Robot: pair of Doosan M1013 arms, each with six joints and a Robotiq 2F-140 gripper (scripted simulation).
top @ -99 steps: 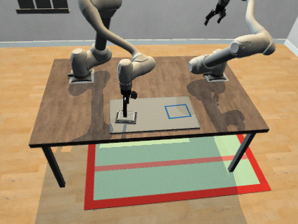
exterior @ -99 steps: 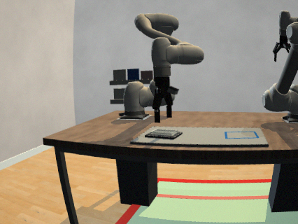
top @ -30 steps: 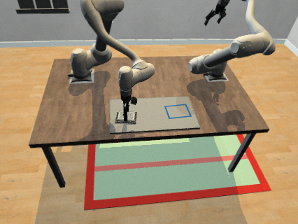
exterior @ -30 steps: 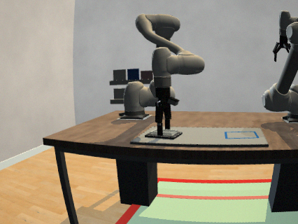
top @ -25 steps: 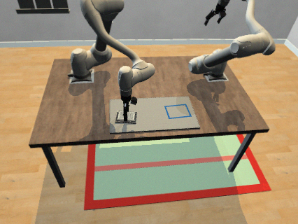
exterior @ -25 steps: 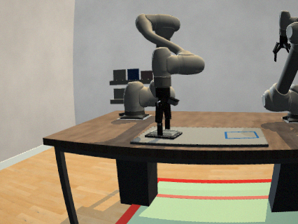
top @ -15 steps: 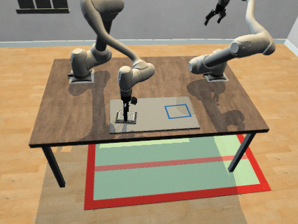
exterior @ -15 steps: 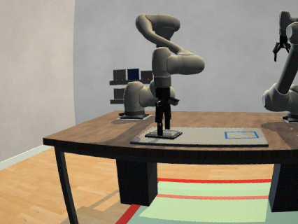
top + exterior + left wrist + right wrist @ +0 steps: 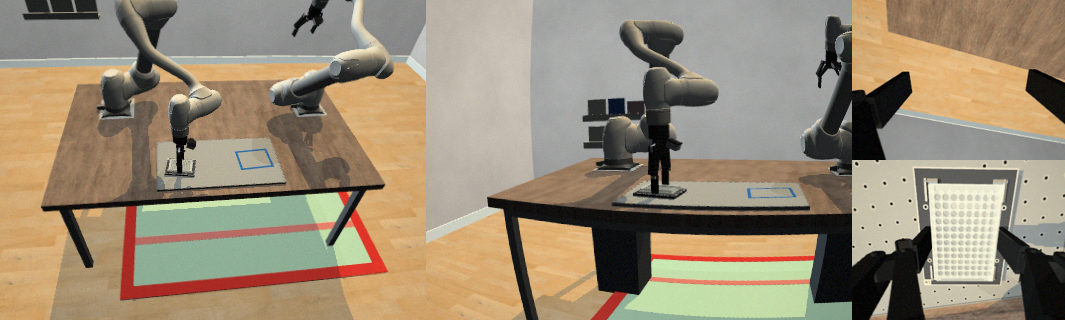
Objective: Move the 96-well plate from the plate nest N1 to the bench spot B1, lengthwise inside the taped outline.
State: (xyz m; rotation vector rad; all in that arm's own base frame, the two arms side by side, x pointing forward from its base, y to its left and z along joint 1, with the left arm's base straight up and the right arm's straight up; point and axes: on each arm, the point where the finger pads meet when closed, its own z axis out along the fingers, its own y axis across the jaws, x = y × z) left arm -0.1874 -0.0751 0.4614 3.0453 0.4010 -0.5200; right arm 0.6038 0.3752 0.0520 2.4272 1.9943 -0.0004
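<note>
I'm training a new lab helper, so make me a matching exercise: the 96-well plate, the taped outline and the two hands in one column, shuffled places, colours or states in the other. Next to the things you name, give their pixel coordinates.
1. 96-well plate (image 9: 188, 166) (image 9: 673, 189) (image 9: 963, 217)
2. taped outline (image 9: 257, 167) (image 9: 771, 197)
3. left hand (image 9: 304, 34) (image 9: 829, 78) (image 9: 968, 81)
4. right hand (image 9: 179, 171) (image 9: 660, 187) (image 9: 965, 239)

A. fingers wide open, away from the plate
B. blue
C. fingers at the plate's two long sides
D. in the plate nest (image 9: 170, 173) (image 9: 646, 194) (image 9: 966, 176)

Pairs: 1-D, 2-B, 3-A, 4-C
</note>
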